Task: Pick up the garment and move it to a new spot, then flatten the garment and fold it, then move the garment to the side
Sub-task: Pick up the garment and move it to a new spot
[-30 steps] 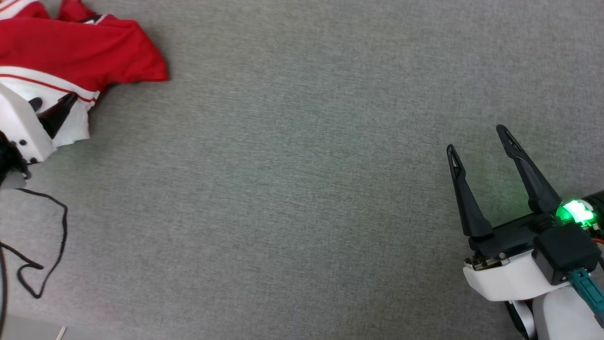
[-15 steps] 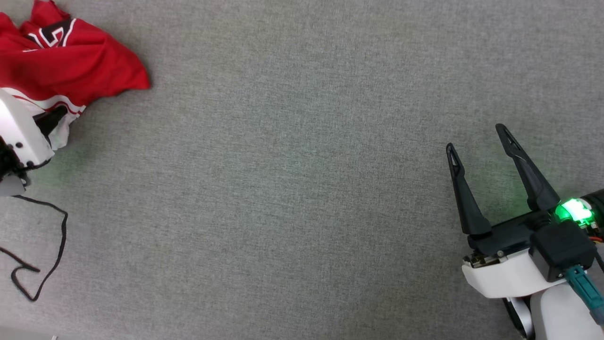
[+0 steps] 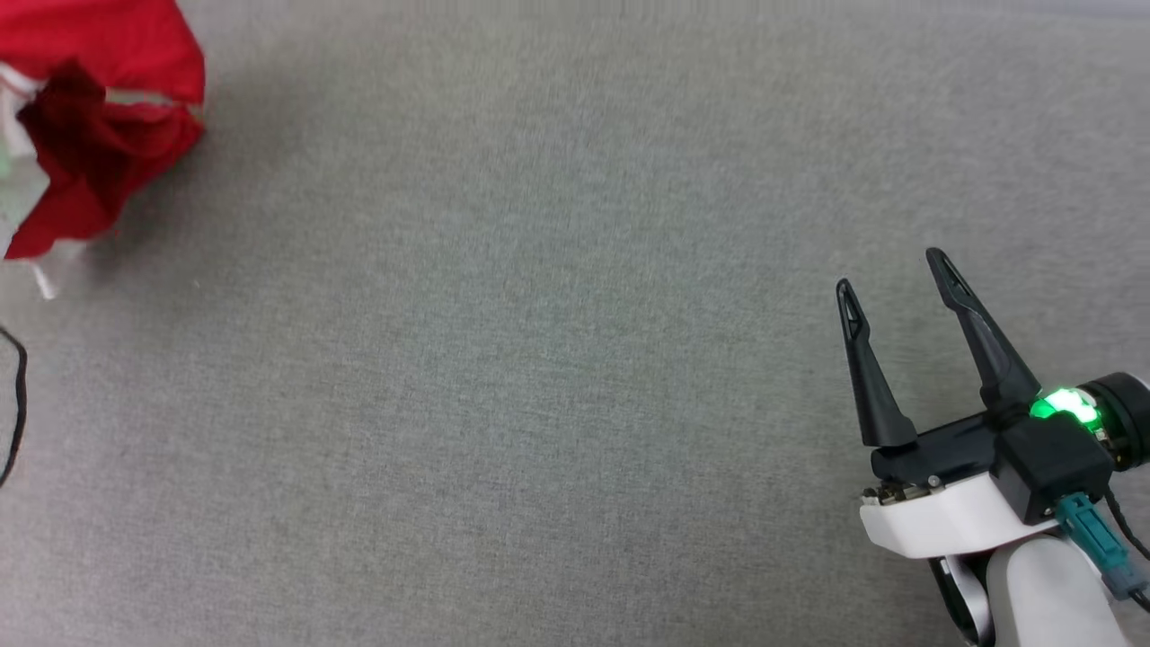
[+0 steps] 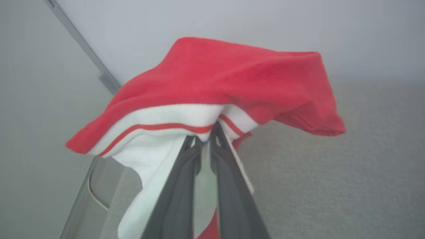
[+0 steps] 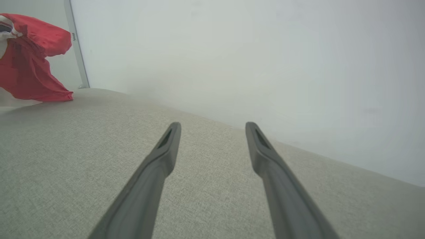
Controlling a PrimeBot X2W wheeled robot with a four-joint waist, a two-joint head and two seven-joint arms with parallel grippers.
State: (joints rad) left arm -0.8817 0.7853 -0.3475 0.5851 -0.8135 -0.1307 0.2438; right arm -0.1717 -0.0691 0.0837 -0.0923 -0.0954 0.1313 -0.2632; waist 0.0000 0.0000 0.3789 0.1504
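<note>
Pinching the white striped trim [image 4: 159, 127], left gripper [image 4: 206, 136] held the garment [image 4: 232, 76] at the far-left corner of the table [image 3: 539, 359]; right gripper [image 3: 889, 270] gaped, empty.

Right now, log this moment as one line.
phase: pick-up | left gripper: shut on red jersey at striped sleeve trim, cloth hanging | right gripper: open, empty, over grey surface

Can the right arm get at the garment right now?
Probably, with a long reach: only grey surface lies between the open right gripper and the garment, pinched in the left gripper.
</note>
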